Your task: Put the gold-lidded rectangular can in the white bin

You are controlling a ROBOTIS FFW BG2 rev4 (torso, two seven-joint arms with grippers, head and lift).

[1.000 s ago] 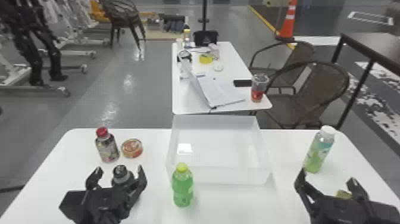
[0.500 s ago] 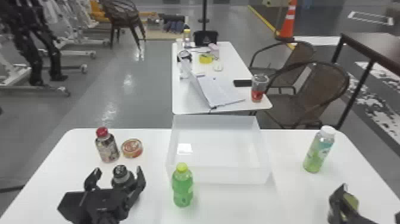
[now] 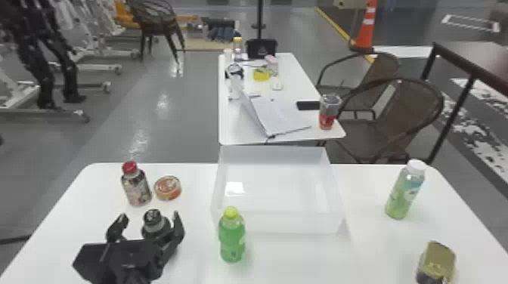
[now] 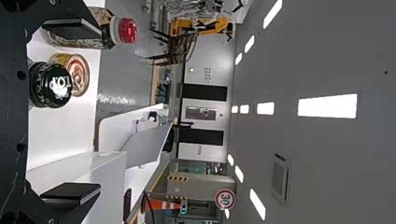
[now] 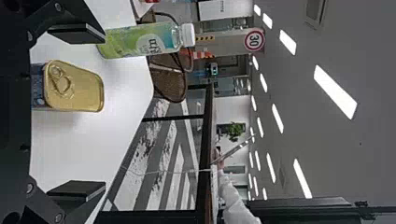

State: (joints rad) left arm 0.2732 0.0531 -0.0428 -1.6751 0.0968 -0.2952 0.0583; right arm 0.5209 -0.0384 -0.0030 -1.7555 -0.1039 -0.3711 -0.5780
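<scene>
The gold-lidded can (image 3: 436, 260) stands on the white table at the head view's lower right; its gold lid also faces the camera as the can (image 5: 74, 87) in the right wrist view. My right gripper (image 5: 86, 112) is open, the can near one finger's side, not gripped. The white bin (image 3: 279, 222) sits mid-table, left of the can and farther back. My left gripper (image 3: 148, 223) is at the table's left, open around a dark-capped bottle (image 3: 154, 223) without visible grip. In its wrist view the left gripper (image 4: 81, 112) has widely parted fingers.
A green bottle (image 3: 232, 238) stands before the bin. Behind the can is a white-capped bottle (image 3: 405, 190). A red-capped bottle (image 3: 137, 187) and a flat round tin (image 3: 168, 188) stand at the left. Another table (image 3: 234, 128) lies beyond the bin.
My right gripper has moved rightward across the head view's lower right and out of that view, uncovering the can. The left gripper has barely moved.
</scene>
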